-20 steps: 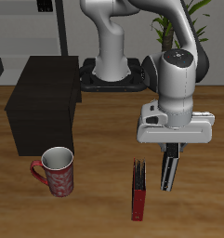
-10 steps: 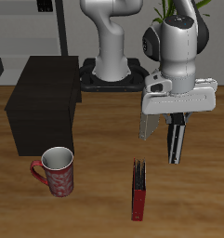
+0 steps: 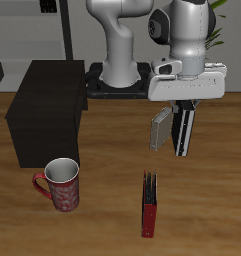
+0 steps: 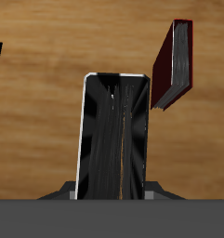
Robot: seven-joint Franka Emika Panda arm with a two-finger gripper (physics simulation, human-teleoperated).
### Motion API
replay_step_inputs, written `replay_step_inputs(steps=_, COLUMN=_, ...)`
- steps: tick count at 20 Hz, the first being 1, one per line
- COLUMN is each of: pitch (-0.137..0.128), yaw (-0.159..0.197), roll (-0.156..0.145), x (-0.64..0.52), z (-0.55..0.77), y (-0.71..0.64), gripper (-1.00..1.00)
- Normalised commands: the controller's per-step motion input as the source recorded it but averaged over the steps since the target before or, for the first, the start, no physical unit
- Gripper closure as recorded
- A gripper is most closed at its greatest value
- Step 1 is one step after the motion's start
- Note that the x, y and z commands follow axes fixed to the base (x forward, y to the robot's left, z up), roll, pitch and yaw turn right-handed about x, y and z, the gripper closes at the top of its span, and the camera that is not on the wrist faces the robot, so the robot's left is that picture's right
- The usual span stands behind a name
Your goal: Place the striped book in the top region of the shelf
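Striped black and white, the striped book (image 3: 184,130) hangs upright from the gripper (image 3: 183,104), clenched between its fingers and lifted clear of the table (image 3: 102,215); in the wrist view the striped book (image 4: 115,135) fills the middle, its narrow bands running lengthwise away from the gripper. By my reading the carry step is in hand: the book is held high, well apart from the shelf (image 3: 47,105); the next move calls for a sweep across to the shelf and a lowering onto its flat top, which looks bare. A plain grey book (image 3: 159,130) stands just beside the held one, farther toward the shelf, and could be brushed on the way over; the red book (image 3: 149,205) stands on edge nearer the table's front edge than the shelf; the mug (image 3: 60,185) sits just in front of the shelf, below the likely path.
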Motion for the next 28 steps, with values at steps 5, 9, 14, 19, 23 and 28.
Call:
replay_step_inputs(steps=5, pitch=-0.044, yaw=0.024, roll=-0.065, x=-0.28, z=0.46, y=-0.15, gripper=1.00)
replay_step_inputs(steps=9, pitch=-0.015, yaw=0.029, roll=-0.075, x=-0.25, z=0.30, y=-0.21, gripper=1.00)
replay_step_inputs(steps=14, pitch=0.026, yaw=0.034, roll=-0.076, x=-0.22, z=0.06, y=-0.13, gripper=1.00)
replay_step_inputs(steps=19, pitch=-0.012, yaw=0.060, roll=-0.113, x=-0.38, z=0.12, y=-0.27, gripper=1.00)
replay_step_inputs(steps=23, pitch=-0.011, yaw=0.001, roll=-0.099, x=-0.23, z=0.10, y=-0.28, gripper=1.00)
replay_step_inputs(steps=28, pitch=0.015, yaw=0.000, roll=-0.040, x=-0.23, z=-0.09, y=-0.07, gripper=1.00)
